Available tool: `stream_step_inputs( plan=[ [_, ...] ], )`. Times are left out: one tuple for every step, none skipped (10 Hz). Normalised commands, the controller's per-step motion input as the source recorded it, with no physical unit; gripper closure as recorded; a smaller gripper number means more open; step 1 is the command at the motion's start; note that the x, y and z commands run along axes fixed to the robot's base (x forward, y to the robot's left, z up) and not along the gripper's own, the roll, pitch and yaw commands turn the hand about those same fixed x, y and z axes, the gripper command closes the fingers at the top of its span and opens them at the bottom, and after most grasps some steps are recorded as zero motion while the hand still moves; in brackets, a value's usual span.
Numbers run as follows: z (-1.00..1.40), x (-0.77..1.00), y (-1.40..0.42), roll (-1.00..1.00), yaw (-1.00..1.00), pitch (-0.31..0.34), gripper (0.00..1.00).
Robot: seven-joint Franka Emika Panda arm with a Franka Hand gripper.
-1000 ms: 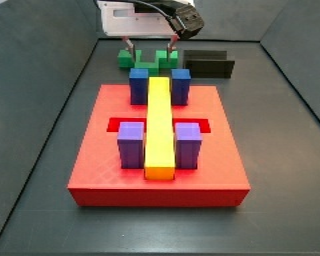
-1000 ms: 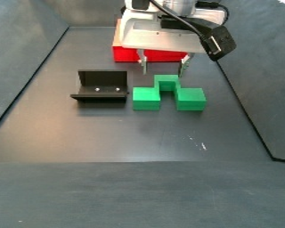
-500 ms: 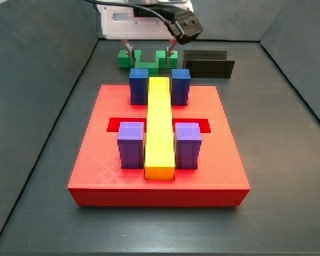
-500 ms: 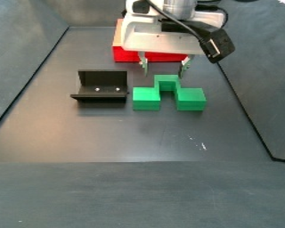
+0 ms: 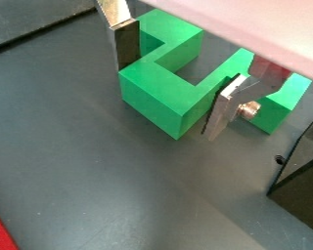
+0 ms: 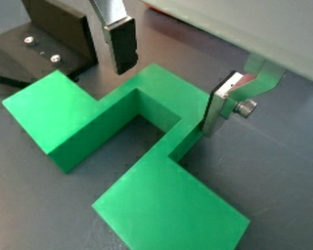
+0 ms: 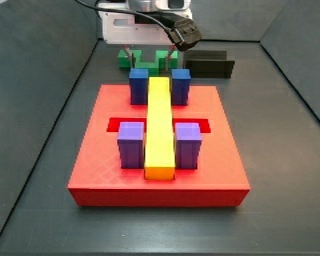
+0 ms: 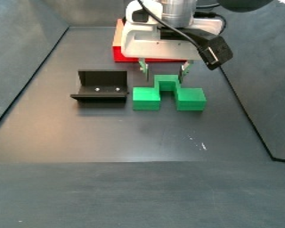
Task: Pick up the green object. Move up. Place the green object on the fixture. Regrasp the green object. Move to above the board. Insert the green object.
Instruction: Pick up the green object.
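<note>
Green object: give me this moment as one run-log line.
gripper: open, fingers straddling green object | green object: on floor beside fixture, not lifted | board: slots open

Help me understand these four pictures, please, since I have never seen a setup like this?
This is a single robot arm with a two-finger claw. Two pictures come from cameras on its wrist, looking down past the fingers; two come from cameras fixed beside the dark floor.

On the floor lie a green bracket-shaped object, a small dark fixture next to it, and a red board carrying blue and purple pegs and a long yellow bar.

The claw hangs open over the green object, one finger on each side of its middle section in both wrist views. It holds nothing yet.
</note>
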Motion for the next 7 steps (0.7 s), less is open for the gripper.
stream_step_inputs(
  plan=[
    [-0.18, 0.0, 0.0, 0.16, 0.0, 0.0, 0.0],
    [-0.03, 0.0, 0.0, 0.1, 0.0, 0.0, 0.0],
    [0.0, 0.0, 0.0, 0.02, 0.0, 0.0, 0.0],
    [-0.03, 0.0, 0.0, 0.01, 0.0, 0.0, 0.0],
    [-0.13, 0.0, 0.0, 0.05, 0.0, 0.0, 0.0],
    [-0.09, 0.0, 0.0, 0.06, 0.0, 0.0, 0.0],
    [-0.14, 0.0, 0.0, 0.07, 0.0, 0.0, 0.0]
  ],
)
